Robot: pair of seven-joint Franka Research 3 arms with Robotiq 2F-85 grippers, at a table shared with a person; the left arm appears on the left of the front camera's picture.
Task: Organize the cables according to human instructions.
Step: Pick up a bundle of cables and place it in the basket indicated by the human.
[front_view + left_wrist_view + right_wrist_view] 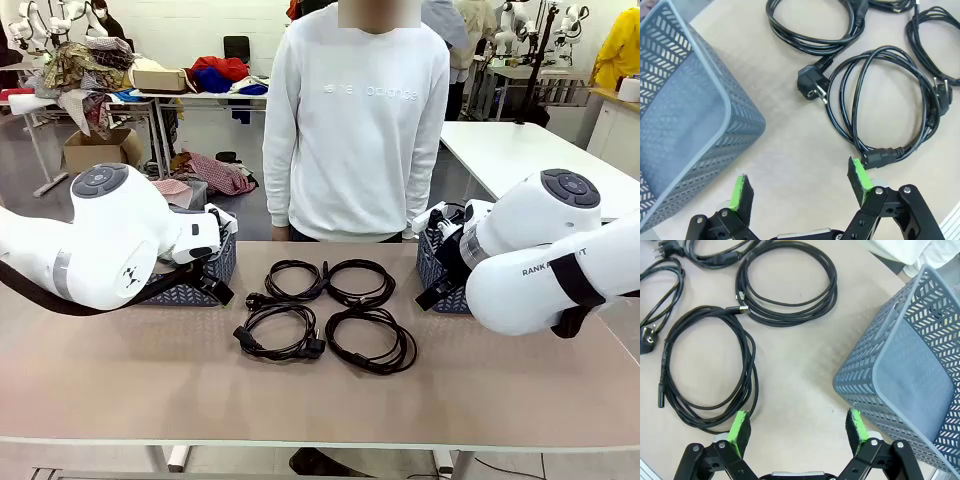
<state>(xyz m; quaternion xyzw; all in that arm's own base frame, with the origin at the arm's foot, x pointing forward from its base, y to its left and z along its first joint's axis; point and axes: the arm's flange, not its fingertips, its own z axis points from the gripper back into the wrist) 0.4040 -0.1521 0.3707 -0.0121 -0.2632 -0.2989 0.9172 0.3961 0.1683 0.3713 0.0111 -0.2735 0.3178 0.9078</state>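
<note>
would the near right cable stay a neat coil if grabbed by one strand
Probably not: the near-right cable lies in several loose loops with no tie visible, so lifting one strand would likely let it sag and unwind. It looks thin and light; pushed, it would probably deform and slide, not roll.

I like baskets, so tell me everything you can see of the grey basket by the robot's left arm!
The grey basket looks like plastic, with walls punched in a zigzag pattern of little holes and a smooth rounded rim. It stands upright on the tan table, open at the top, and the part of its inside that shows holds nothing. The nearest plug lies apart from it. The left gripper hangs open beside it, not touching.
</note>
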